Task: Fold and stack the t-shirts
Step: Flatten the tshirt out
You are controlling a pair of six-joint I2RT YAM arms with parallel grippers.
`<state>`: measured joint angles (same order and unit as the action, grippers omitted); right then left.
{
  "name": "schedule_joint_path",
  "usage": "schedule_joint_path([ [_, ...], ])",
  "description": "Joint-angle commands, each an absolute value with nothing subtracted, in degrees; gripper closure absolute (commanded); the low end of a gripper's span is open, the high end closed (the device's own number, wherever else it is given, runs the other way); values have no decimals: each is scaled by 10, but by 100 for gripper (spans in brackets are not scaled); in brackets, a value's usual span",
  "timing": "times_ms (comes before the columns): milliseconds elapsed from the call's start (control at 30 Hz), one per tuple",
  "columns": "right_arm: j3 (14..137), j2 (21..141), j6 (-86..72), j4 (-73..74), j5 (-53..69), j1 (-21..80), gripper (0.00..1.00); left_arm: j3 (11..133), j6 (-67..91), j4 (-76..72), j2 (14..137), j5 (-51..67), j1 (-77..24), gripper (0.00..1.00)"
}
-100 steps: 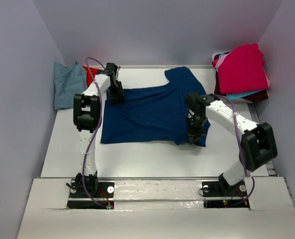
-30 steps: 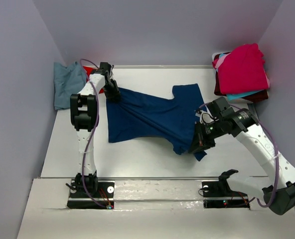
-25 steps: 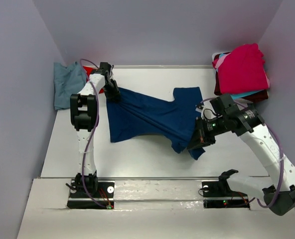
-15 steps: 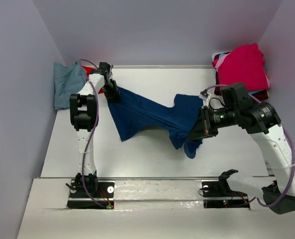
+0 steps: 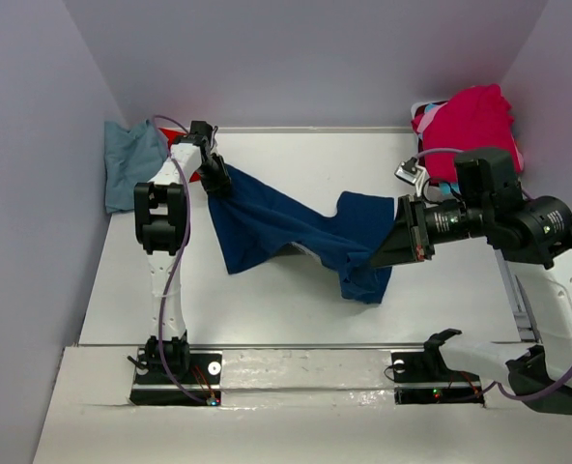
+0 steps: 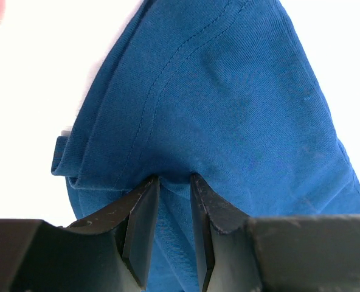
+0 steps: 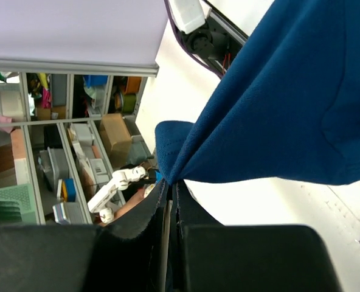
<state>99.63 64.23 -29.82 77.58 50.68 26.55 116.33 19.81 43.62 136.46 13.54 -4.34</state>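
Navy tee point(image 5: 267, 217) hung btw the two arms, mid-frame, sagging over the worktop point(image 5: 296, 309) w/ a diagonal twist. Left pincer point(image 5: 216, 182) was clamped on a bunch of cloth beside a stitched seam, upper left. Right pincer point(image 5: 387, 253) was pinched tight on an edge of the cloth, centre right. Judged step: lift & spread before folding. To do it well: hold both grips, draw apart evenly till twist is gone, lay flat, stay clear of the pile of tees point(image 5: 465, 130) upper right.

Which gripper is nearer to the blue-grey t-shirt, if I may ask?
Left. The left gripper sits just right of the blue-grey t-shirt; the right gripper is far off to its right.
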Motion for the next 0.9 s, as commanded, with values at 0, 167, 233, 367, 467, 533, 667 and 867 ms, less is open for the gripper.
schedule_joint_path([
  [0,1006,648,-294,851,535,265,91,1138,179,436,1404,84,-30,60],
  [167,956,651,-296,845,537,265,65,1138,179,434,1404,88,-30,60],
  [233,940,657,-290,849,527,265,50,1139,179,435,1404,88,-30,60],
  [367,944,691,-288,849,476,265,40,1141,178,436,1405,90,-30,59],
  [467,957,724,-299,844,403,265,39,1140,178,435,1405,91,-30,59],
  [533,943,740,-322,816,349,265,41,1138,178,435,1405,91,-30,59],
  [667,912,787,-393,727,267,265,46,1131,177,433,1401,92,-30,59],
  [867,1026,957,-441,679,117,229,44,1111,177,427,1383,94,-30,59],
])
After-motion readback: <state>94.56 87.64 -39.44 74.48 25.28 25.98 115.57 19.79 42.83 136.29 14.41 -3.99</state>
